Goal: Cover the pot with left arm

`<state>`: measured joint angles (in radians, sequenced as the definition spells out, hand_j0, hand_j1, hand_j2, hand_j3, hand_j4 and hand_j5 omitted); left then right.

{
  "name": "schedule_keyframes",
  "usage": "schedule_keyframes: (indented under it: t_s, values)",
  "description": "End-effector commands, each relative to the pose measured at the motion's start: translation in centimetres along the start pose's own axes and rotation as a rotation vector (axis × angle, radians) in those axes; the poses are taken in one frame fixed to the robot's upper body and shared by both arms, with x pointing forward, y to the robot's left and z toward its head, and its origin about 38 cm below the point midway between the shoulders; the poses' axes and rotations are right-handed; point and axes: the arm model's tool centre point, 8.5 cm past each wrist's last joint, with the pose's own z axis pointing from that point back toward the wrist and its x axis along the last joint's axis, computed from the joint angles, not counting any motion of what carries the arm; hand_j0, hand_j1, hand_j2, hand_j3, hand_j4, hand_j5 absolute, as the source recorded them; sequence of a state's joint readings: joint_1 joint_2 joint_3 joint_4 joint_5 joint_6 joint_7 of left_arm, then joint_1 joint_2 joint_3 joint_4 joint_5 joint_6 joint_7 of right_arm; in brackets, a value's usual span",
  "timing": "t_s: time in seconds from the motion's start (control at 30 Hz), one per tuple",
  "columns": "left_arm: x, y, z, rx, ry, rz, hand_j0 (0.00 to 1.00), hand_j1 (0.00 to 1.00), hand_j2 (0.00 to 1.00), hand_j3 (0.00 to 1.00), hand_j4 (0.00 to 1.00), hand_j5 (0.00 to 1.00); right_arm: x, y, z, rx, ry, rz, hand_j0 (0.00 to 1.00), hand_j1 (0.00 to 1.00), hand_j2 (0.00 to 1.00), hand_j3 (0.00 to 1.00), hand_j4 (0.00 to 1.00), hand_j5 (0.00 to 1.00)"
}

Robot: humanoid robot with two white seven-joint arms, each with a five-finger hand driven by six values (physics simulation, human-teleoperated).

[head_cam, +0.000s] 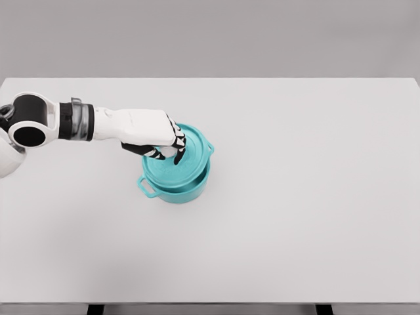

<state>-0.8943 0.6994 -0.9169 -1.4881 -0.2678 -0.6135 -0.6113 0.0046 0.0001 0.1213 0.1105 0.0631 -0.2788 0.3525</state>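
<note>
On the white table point(295, 216) sits the teal pot point(176, 189), its lid point(187, 157) held just above it, shifted slightly toward the far left; the left robot hand point(157, 134) reaches from the pot's left, fingers curled on the lid's knob; lowering the lid looks due next.

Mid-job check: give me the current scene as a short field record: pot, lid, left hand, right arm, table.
pot: round teal pot with side handles, on the table left of centre
lid: round teal lid held just above the pot's top, seemingly shifted slightly up-left of the pot body
left hand: white five-finger left hand over the lid's left part, fingers curled at the lid's centre; the knob itself is hidden
right arm: not in view
table: flat white table
</note>
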Motion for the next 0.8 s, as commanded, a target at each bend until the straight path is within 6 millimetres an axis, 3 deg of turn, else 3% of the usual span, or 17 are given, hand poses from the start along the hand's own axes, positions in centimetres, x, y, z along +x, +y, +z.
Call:
schedule_keyframes:
  t_s: [0.0, 0.77]
  values:
    - [-0.19, -0.04, 0.04, 0.003, 0.004, 0.01, 0.41, 0.41, 0.41, 0.41, 0.41, 0.41, 0.0, 0.0, 0.0, 0.001, 0.0, 0.001, 1.0, 1.0, 1.0, 1.0, 1.0, 1.0]
    - [0.62, -0.38, -0.41, -0.006, -0.024, 0.01, 0.41, 0.41, 0.41, 0.41, 0.41, 0.41, -0.09, 0.02, 0.01, 0.001, 0.001, 0.001, 1.0, 1.0, 1.0, 1.0, 1.0, 1.0]
